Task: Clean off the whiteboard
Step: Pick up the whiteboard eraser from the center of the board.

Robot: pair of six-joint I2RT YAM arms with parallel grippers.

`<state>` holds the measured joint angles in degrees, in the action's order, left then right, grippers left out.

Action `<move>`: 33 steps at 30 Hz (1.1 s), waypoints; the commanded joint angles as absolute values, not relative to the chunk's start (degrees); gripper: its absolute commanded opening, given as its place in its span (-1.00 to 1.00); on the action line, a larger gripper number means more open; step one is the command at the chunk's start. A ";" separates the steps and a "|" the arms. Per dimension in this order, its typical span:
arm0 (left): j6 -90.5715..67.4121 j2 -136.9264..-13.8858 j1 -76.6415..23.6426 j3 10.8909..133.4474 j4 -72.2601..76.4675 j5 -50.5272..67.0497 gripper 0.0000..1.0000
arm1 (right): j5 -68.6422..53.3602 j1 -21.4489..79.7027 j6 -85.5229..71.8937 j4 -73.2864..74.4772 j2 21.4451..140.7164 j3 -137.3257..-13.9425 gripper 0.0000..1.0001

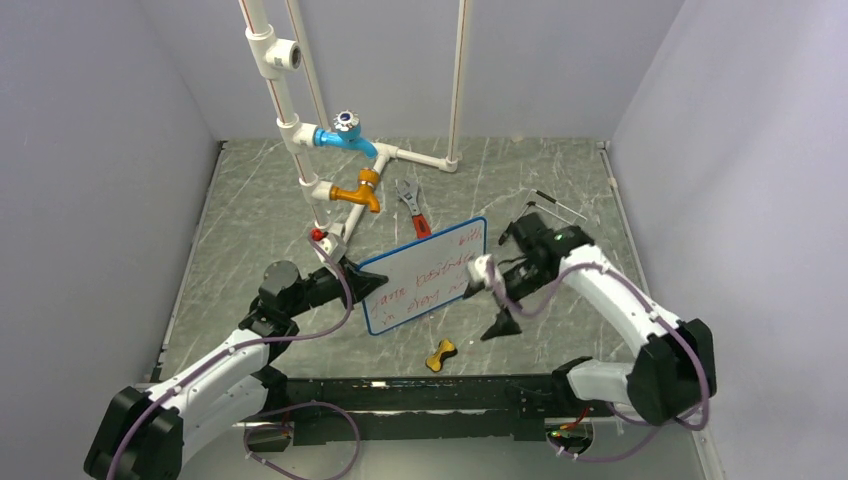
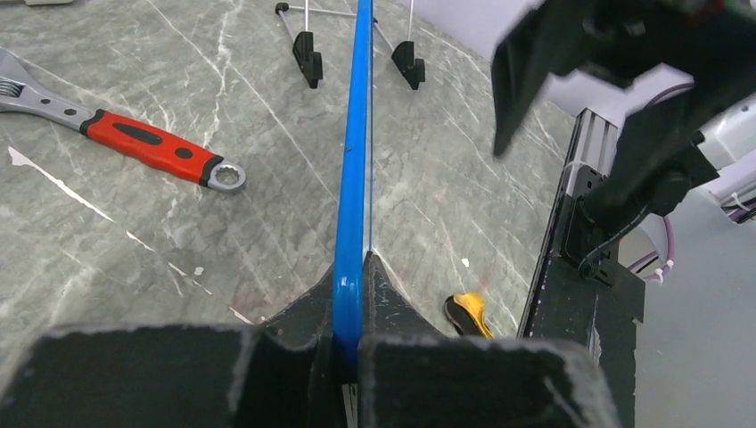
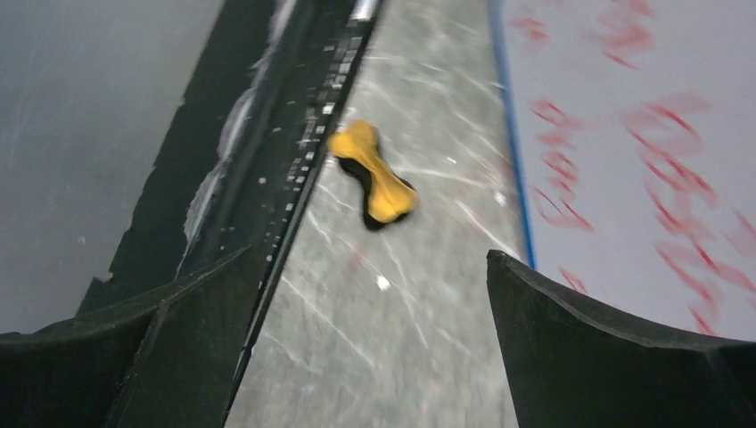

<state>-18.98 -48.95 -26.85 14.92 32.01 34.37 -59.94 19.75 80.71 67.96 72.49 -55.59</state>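
A grey marbled table (image 1: pixel 250 220) runs from the black near rail (image 1: pixel 420 395) out to pale walls, with pipework (image 1: pixel 345 160) at the far end. The left gripper (image 2: pixel 349 285) pinches the blue edge of the whiteboard (image 1: pixel 425 275), which seems tilted off the surface. The right gripper (image 3: pixel 367 267) gapes wide and holds nothing. The board's red writing lies just beside its right finger, and a yellow bone-shaped piece (image 3: pixel 370 174) lies ahead.
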 commanded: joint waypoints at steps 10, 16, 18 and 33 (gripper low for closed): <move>-16.89 -51.39 -30.94 17.73 31.07 26.22 -1.00 | -32.85 53.26 63.60 37.54 78.07 -48.07 0.70; -16.70 -50.10 -31.72 16.67 31.29 24.64 -1.00 | -28.30 58.15 61.43 33.33 81.19 -45.77 0.49; -16.61 -49.80 -31.73 16.62 30.81 24.38 -1.00 | -28.10 59.11 60.52 31.73 81.54 -44.41 0.44; -17.74 -49.26 -31.80 14.35 32.17 25.16 -1.00 | -25.28 61.20 58.14 31.02 86.97 -45.25 -0.32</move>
